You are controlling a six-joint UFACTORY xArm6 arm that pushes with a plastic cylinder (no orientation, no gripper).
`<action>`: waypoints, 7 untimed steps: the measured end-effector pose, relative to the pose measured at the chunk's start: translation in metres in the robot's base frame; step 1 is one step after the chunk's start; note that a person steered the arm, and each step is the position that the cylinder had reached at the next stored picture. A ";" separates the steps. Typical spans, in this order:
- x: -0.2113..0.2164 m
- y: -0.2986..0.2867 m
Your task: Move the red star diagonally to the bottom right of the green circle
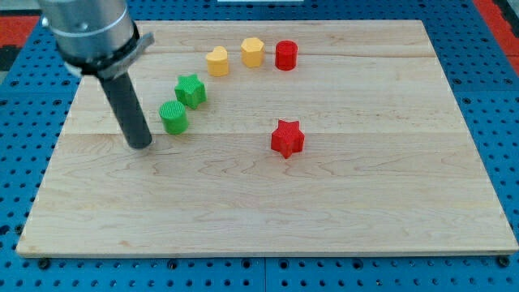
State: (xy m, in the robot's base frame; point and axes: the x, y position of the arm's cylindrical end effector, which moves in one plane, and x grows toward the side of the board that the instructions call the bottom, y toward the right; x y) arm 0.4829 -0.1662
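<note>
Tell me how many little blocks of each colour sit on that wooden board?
Green: 2, a green circle block and a green star block.
Yellow: 2, a yellow heart block and a yellow hexagon block.
Red: 2, a red star block and a red cylinder block.
Total: 6.

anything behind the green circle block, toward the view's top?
A green star block sits just behind the green circle block, up and right of it. My tip rests left of the circle. Nothing there is covered.
</note>
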 end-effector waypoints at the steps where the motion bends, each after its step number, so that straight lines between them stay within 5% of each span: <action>1: 0.037 0.124; 3: 0.032 0.292; 4: 0.028 0.315; 5: 0.005 0.308; 7: -0.012 0.172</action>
State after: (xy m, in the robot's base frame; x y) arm 0.4709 0.0061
